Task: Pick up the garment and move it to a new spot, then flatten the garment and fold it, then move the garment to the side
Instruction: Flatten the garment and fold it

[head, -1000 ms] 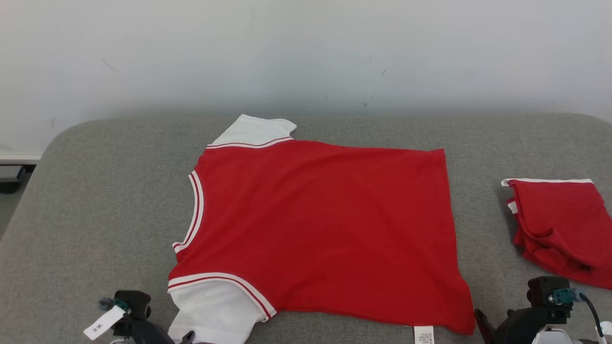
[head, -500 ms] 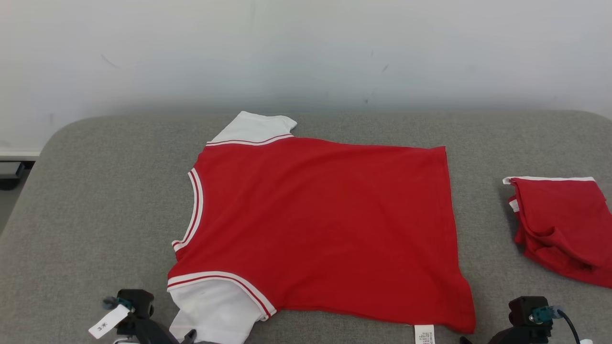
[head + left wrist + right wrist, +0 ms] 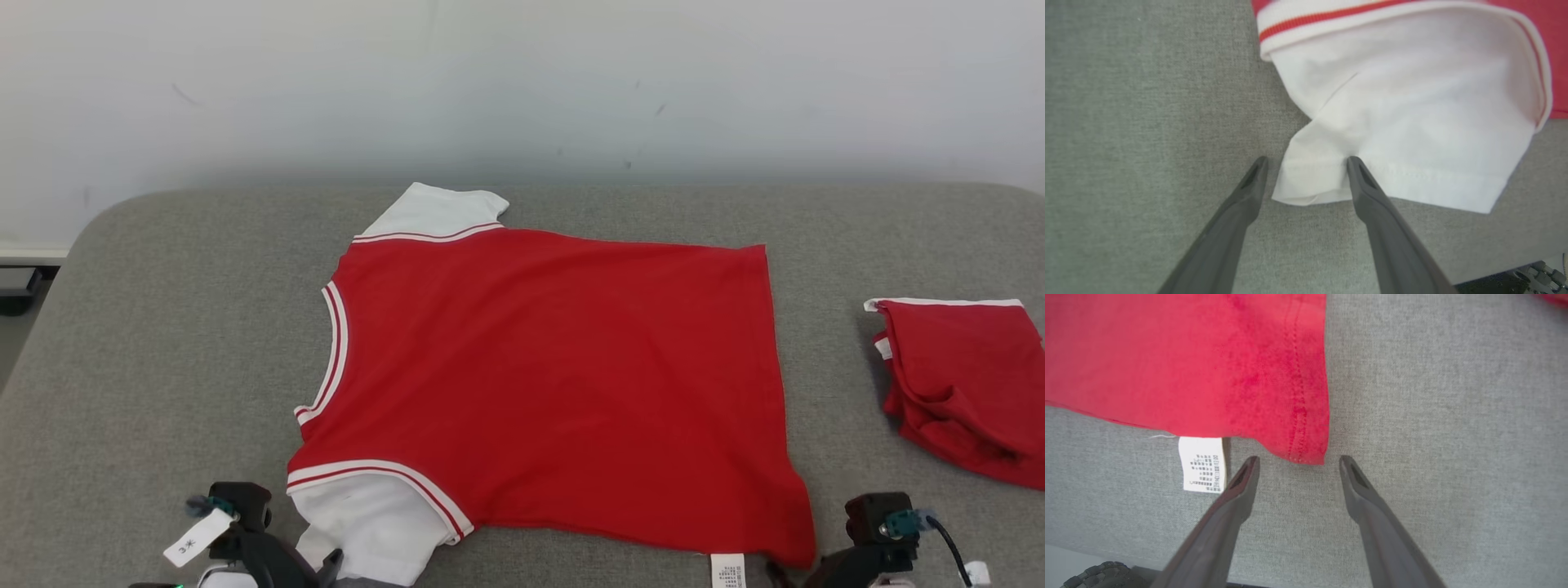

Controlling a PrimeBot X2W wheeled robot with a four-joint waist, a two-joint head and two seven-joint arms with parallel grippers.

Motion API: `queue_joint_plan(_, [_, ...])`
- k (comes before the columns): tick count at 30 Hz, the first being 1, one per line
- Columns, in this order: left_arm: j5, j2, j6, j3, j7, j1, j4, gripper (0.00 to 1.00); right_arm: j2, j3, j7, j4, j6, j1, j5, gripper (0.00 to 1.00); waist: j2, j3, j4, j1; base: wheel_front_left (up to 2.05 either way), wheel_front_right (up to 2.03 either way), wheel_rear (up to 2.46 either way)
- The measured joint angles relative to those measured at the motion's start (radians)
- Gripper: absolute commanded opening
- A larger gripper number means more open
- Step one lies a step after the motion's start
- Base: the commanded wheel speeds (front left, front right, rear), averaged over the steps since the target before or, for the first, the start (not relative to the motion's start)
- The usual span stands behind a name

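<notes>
While the red garment [image 3: 555,384] lies spread flat in the middle of the grey fabric worktop [image 3: 163,327], collar to my left, I read it as light, limp jersey. It'll drape and drag, so pinch corners, not the middle. Now my left jaws gape wide and empty, straddling the cuff corner of the near white sleeve [image 3: 1404,122]. And my right jaws, equally wide and empty, sit just short of the hem corner [image 3: 1306,451] beside the care label [image 3: 1202,463]. Weave looks grippy. Plain white wall [image 3: 522,82] behind, folded red piece [image 3: 963,384] at right.
</notes>
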Motion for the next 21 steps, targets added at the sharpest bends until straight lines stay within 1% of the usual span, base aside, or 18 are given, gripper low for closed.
queue_joint_plan(3, [0.0, -0.006, 0.0, -0.003, -0.001, -0.012, 0.005, 1.0, 0.002, 0.002, -0.017, 0.01, 0.0, -0.032, -0.008, 1.0, 0.0, 0.003, 0.003, 0.0001, 0.0, 0.0, 0.0])
queue_joint_plan(5, [0.004, -0.008, 0.0, -0.005, -0.008, -0.013, 0.008, 1.0, 0.002, 0.005, -0.019, 0.026, 0.009, -0.051, -0.008, 1.0, 0.0, 0.005, 0.006, 0.0001, 0.0, 0.0, 0.0])
queue_joint_plan(15, [0.007, -0.022, -0.002, -0.014, -0.017, -0.035, 0.02, 1.0, 0.009, 0.006, -0.036, 0.08, 0.009, -0.053, -0.018, 1.0, 0.0, 0.02, 0.025, 0.0, 0.0, 0.0, 0.0])
queue_joint_plan(16, [0.007, -0.022, -0.003, -0.014, -0.018, -0.035, 0.021, 1.0, 0.009, 0.006, -0.039, 0.083, 0.009, -0.054, -0.018, 0.81, 0.0, 0.021, 0.027, 0.0001, 0.0, 0.0, 0.0])
queue_joint_plan(17, [0.007, -0.023, -0.003, -0.014, -0.018, -0.035, 0.021, 1.0, 0.009, 0.005, -0.044, 0.087, 0.009, -0.054, -0.018, 0.5, 0.0, 0.022, 0.027, 0.0, 0.0, 0.0, 0.0])
queue_joint_plan(18, [0.007, -0.023, -0.003, -0.014, -0.021, -0.035, 0.021, 1.0, 0.01, 0.002, -0.045, 0.089, 0.008, -0.054, -0.018, 0.27, -0.0001, 0.022, 0.027, 0.0, 0.0, 0.0, 0.0])
queue_joint_plan(19, [0.007, -0.024, -0.003, -0.014, -0.023, -0.035, 0.022, 1.0, 0.01, -0.001, -0.045, 0.093, 0.007, -0.055, -0.018, 0.21, 0.0, 0.023, 0.027, 0.0, 0.0, 0.0, 0.0])
queue_joint_plan(20, [0.007, -0.024, -0.006, -0.014, -0.026, -0.035, 0.023, 1.0, 0.009, -0.003, -0.047, 0.096, 0.007, -0.055, -0.018, 0.11, 0.0, 0.023, 0.027, 0.0, 0.0, 0.0, 0.0])
queue_joint_plan(21, [0.007, -0.024, -0.009, -0.014, -0.026, -0.035, 0.024, 0.69, 0.01, -0.004, -0.052, 0.098, 0.007, -0.055, -0.018, 0.0, 0.0, 0.023, 0.026, 0.0, 0.0, 0.0, 0.0])
